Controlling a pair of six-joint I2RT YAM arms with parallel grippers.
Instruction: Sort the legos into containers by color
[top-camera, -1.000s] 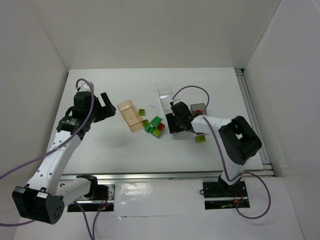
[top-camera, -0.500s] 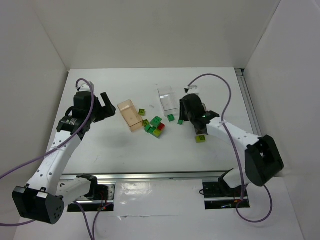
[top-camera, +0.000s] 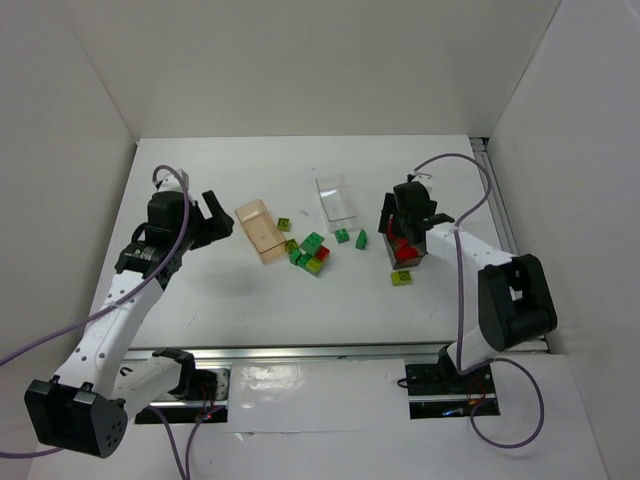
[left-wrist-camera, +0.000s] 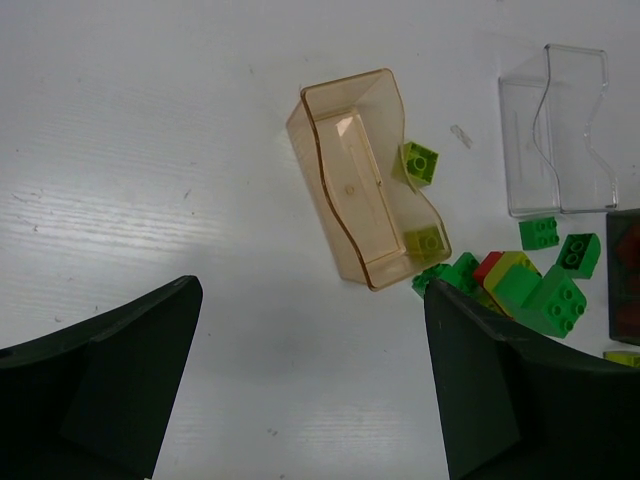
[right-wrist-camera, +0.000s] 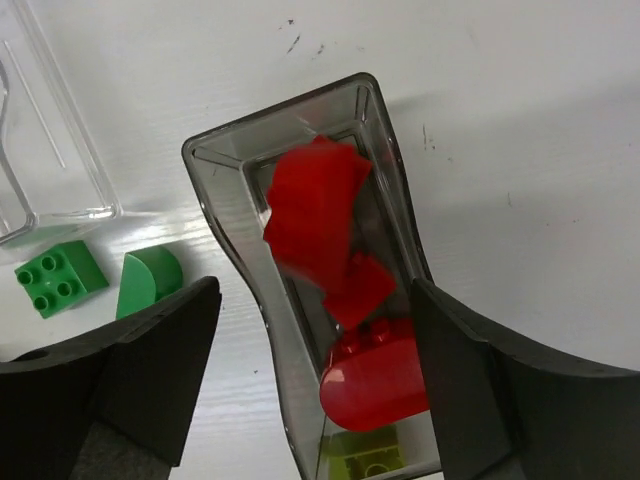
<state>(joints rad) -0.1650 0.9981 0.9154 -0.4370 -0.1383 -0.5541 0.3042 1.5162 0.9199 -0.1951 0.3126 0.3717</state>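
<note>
My right gripper (top-camera: 404, 228) (right-wrist-camera: 315, 297) is open right above the smoky reddish tray (top-camera: 414, 260) (right-wrist-camera: 215, 200), a finger on each side of it. Red bricks (right-wrist-camera: 375, 385) lie in it; one red brick (right-wrist-camera: 312, 210) shows blurred. A lime brick (top-camera: 402, 278) lies at the tray's near end. My left gripper (top-camera: 208, 216) (left-wrist-camera: 312, 290) is open and empty, left of the peach-orange tray (top-camera: 260, 232) (left-wrist-camera: 345, 190). The clear tray (top-camera: 337, 197) (left-wrist-camera: 555, 140) holds nothing. A pile of green, lime and red bricks (top-camera: 312, 253) (left-wrist-camera: 525, 290) lies between the trays.
Two loose dark green bricks (top-camera: 342, 236) (top-camera: 361, 239) lie below the clear tray; they also show in the right wrist view (right-wrist-camera: 60, 280) (right-wrist-camera: 150, 280). A lime brick (top-camera: 285, 224) (left-wrist-camera: 418, 163) lies against the orange tray's right side. White walls enclose the table.
My right gripper has swung right from the brick pile to above the reddish tray and now stands open, with a blurred red brick in the tray. The left arm has barely moved.
</note>
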